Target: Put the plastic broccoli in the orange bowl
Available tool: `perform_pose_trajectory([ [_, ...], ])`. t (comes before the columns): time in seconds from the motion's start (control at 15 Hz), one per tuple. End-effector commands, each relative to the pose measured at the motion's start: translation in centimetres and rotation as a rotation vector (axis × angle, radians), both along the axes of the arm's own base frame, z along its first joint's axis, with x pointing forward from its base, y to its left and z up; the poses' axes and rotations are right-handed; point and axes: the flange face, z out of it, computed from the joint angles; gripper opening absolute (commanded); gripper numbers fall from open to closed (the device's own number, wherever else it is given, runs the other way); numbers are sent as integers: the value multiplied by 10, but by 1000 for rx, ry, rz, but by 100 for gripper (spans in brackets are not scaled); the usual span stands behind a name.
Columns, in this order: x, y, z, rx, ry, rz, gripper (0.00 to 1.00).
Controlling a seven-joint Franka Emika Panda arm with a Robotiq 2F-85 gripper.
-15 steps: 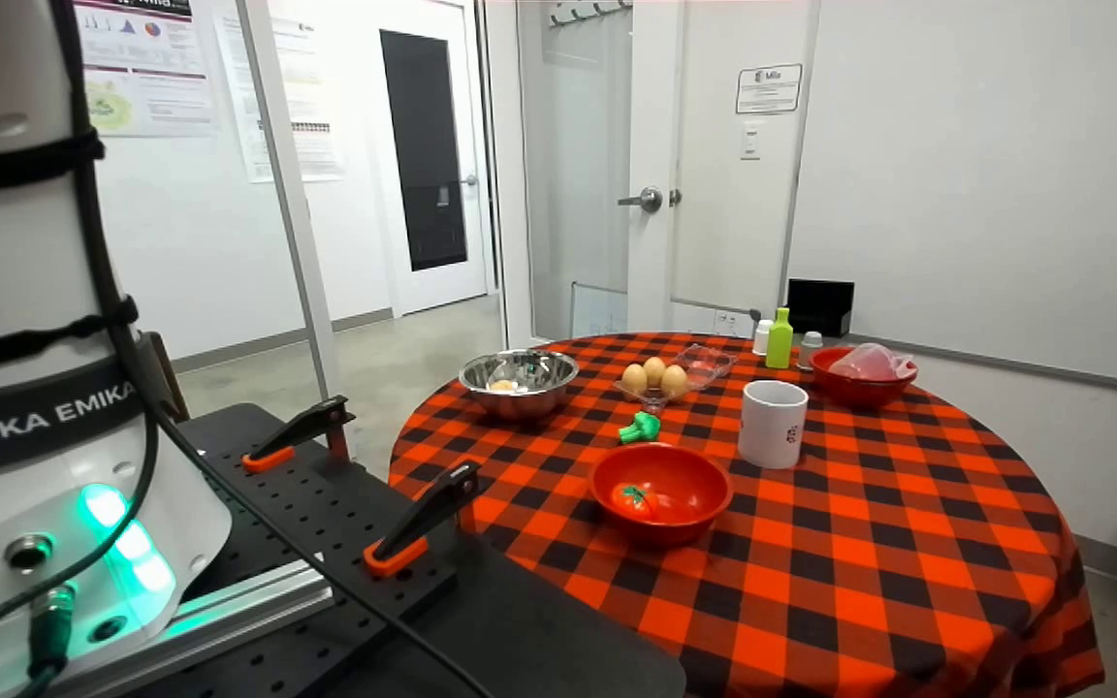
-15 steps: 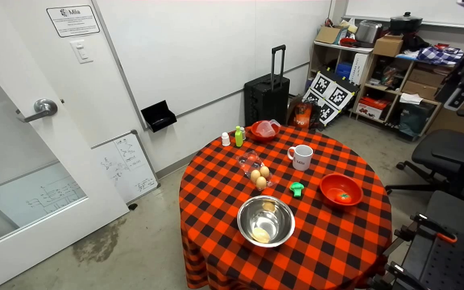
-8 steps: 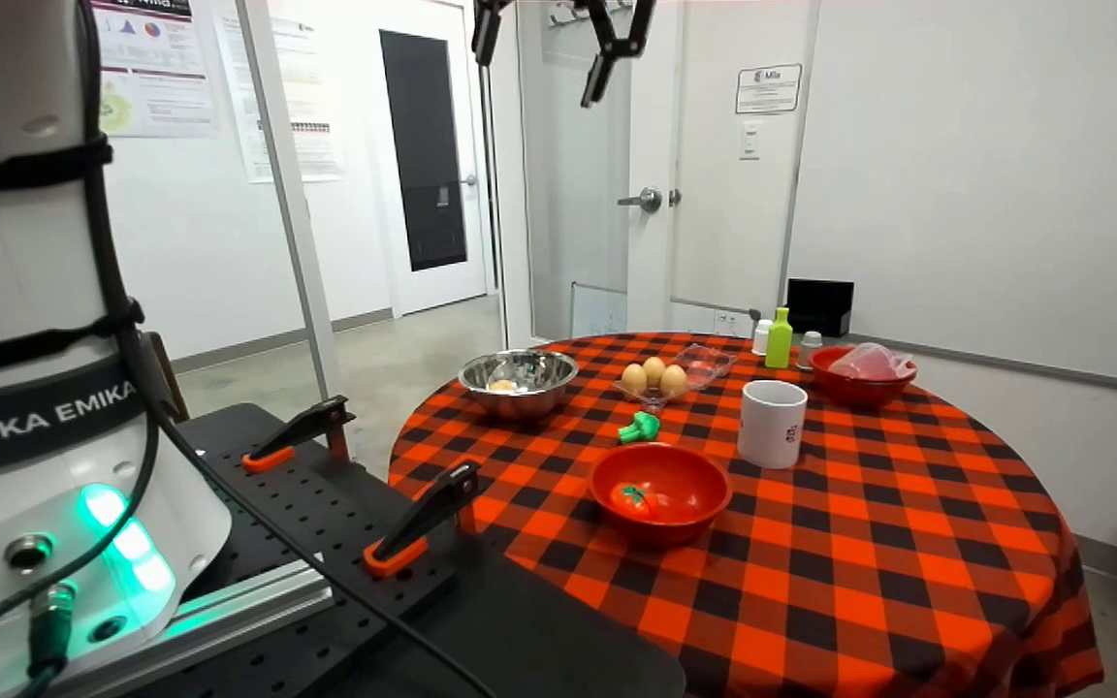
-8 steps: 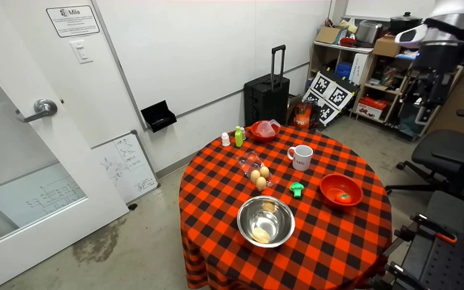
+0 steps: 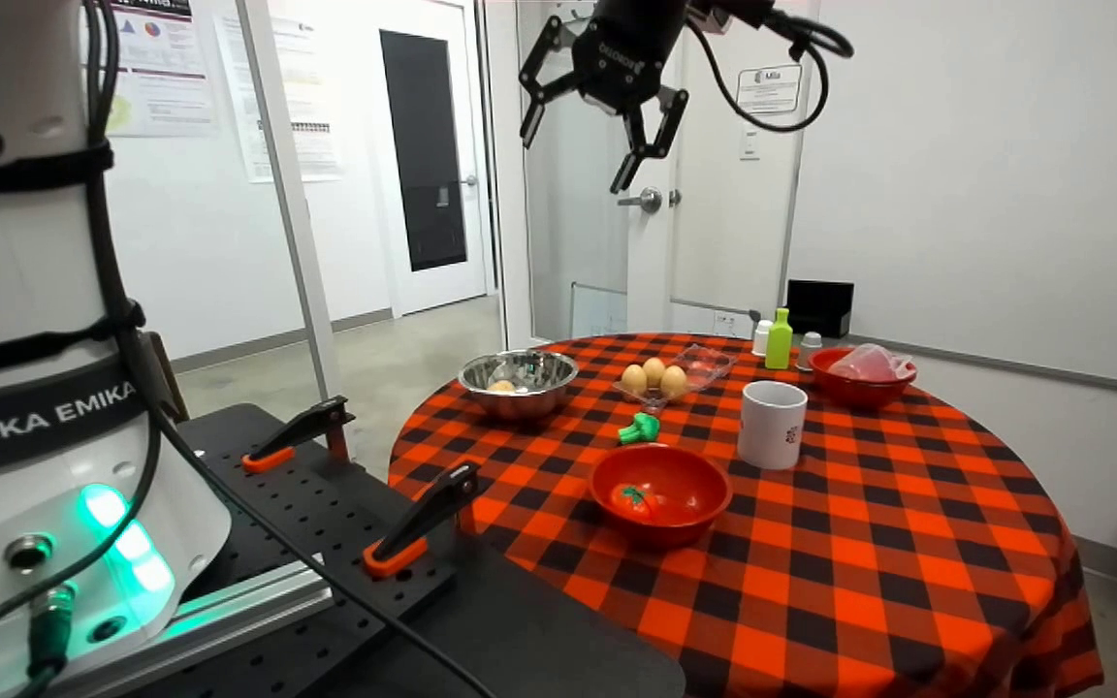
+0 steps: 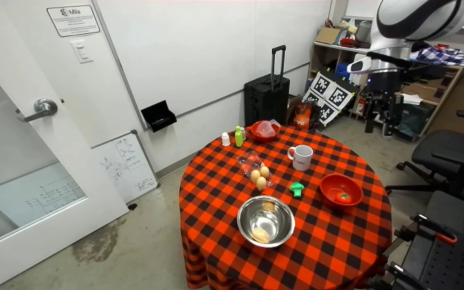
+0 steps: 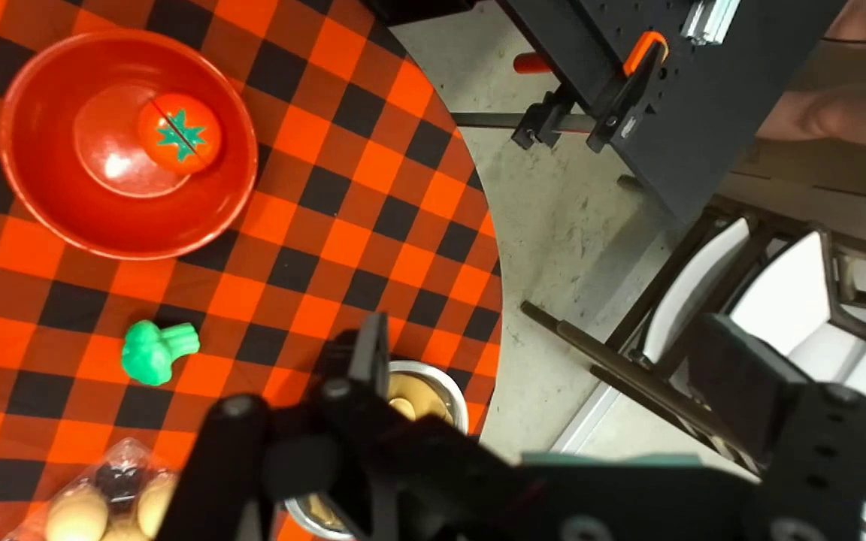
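Observation:
The bright green plastic broccoli (image 5: 639,428) lies on the checkered tablecloth, between the orange bowl and the egg carton. It also shows in an exterior view (image 6: 296,189) and at the left of the wrist view (image 7: 153,352). The red-orange bowl (image 5: 686,492) stands beside it, also seen in an exterior view (image 6: 336,184) and at the upper left of the wrist view (image 7: 57,173). A toy tomato (image 7: 180,134) lies inside this bowl. My gripper (image 5: 574,163) is open and empty, high above the table. Its fingers stand wide apart in the wrist view (image 7: 553,349).
A silver metal bowl (image 6: 266,221) with pale yellowish items stands near the broccoli. A clear carton with brown eggs (image 5: 654,376), a white mug (image 5: 772,425), a green bottle (image 5: 779,339) and a smaller red bowl (image 5: 859,390) also stand on the table (image 5: 869,582).
My gripper has come into view from the top in an exterior view and moved lower. In an exterior view the arm has swung left toward the table. The table objects have not moved.

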Motion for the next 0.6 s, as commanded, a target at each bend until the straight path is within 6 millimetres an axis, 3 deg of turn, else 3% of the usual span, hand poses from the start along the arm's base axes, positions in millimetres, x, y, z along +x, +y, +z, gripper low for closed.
perform_pose_trajectory([
  [0.0,36,0,-38,67,48,57,100],
  [0.53,91,12,-126,74,110,79,100],
])
